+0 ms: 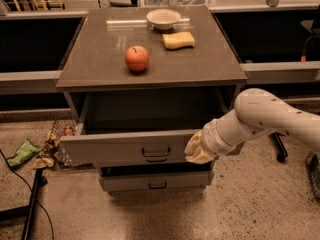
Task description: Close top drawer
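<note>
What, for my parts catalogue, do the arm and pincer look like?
The arm is a smooth, rounded white shell with a ringed wrist collar. The pincer, by the right end of the top drawer, is cream-yellow. No cables show.

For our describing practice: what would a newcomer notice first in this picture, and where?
The top drawer stands pulled out of the grey cabinet, its dark inside showing. The gripper, on a thick white arm coming from the right, is at the right end of the drawer front. On the cabinet top a red apple stands out, with a bowl and yellow sponge behind it.
</note>
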Robot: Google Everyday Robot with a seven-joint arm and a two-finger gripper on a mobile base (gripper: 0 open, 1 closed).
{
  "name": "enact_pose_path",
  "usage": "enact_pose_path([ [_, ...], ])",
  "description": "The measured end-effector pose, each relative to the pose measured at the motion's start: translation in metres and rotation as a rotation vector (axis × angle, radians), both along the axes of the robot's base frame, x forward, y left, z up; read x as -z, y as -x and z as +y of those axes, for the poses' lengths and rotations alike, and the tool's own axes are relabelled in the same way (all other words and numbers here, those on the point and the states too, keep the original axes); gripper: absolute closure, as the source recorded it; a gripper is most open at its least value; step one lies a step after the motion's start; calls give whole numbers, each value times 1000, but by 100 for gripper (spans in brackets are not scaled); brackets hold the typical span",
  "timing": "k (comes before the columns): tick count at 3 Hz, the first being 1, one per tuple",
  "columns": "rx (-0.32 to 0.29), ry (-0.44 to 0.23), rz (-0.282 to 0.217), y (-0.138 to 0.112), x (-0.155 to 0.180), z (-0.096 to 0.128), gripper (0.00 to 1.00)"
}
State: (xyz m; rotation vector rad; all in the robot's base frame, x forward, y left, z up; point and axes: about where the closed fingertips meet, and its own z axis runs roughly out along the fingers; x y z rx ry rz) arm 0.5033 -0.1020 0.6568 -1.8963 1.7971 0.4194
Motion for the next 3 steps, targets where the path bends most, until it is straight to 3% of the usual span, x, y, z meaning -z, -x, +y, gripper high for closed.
enact_pose_path([
  [1, 50, -9, 7, -21, 4, -6, 62],
  [2, 53, -9, 7, -21, 4, -7, 31],
  [3, 53, -9, 7, -21, 4, -7, 8],
])
